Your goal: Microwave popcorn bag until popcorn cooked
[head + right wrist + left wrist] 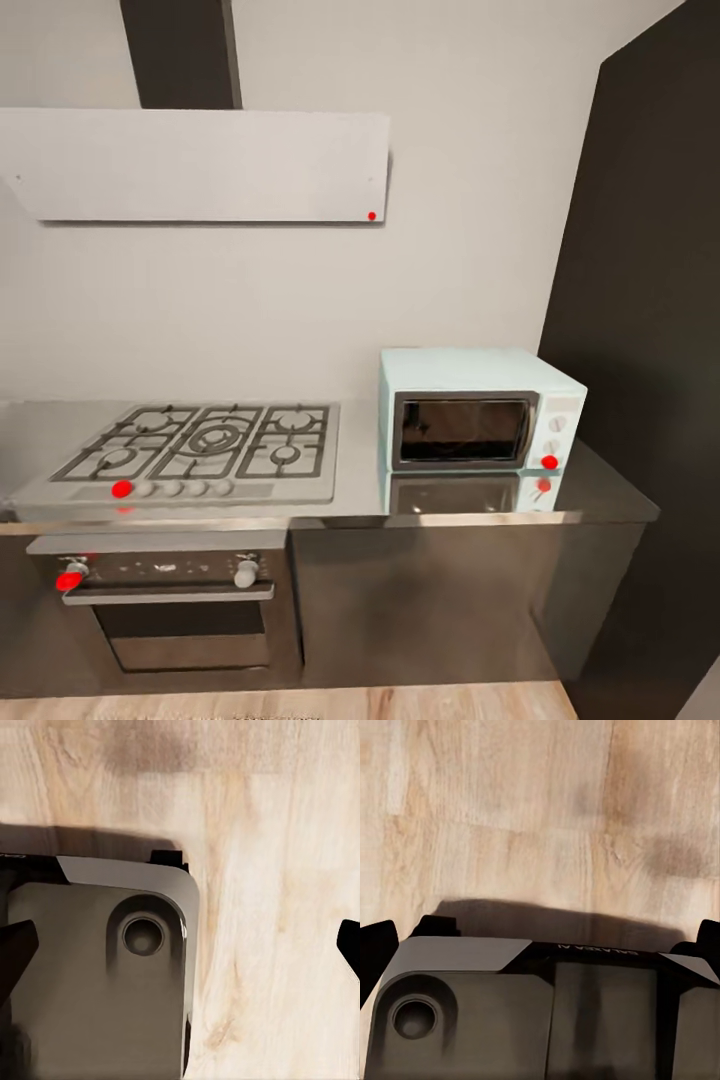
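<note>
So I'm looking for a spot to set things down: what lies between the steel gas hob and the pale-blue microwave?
In the head view, a bare strip of grey glossy countertop separates the steel gas hob from the pale-blue microwave.

microwave (480, 422) on countertop (600, 495) – right of hob (195, 450) (oven (170, 600) beneath)

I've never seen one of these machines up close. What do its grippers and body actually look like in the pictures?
The wrist views show little of the grippers: black, pointed fingers at the picture's edges, wide apart, over a pale wooden floor. The right gripper's fingers look the same. Below them sits the robot's base: grey, smooth panels with rounded corners, a round recessed socket, and a dark strip with small lettering too blurred to read.
</note>
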Tool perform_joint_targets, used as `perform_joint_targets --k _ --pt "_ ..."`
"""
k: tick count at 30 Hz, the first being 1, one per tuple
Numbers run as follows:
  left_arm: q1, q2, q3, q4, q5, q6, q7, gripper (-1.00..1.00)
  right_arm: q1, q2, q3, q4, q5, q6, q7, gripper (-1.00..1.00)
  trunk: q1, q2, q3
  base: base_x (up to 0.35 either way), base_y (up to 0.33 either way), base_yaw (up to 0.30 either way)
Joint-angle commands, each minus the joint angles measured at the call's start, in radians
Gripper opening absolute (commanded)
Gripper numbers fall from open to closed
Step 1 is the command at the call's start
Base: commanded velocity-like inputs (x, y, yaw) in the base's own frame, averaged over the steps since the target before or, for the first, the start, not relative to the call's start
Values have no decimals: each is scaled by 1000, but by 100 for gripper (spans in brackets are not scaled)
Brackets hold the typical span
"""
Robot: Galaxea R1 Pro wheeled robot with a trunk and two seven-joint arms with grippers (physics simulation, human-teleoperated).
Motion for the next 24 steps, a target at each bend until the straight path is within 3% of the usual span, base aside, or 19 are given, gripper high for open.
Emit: perform_joint_targets --k 1,9,24 --pt "-1 0 -8 2 11 -4 -3 100 -1 0 -1 3 5 -5 2 100 0 -1 -1 0 0 269" --pt "-1 0 -8 2 11 -4 -3 100 -1 -1 -1 3 5 -4 2 100 0 -1 -1 0 0 237" --pt "-1 0 -8 2 11 -4 -3 100 -1 -2 -1 2 10 -8 2 100 0 -1 -1 0 0 10"
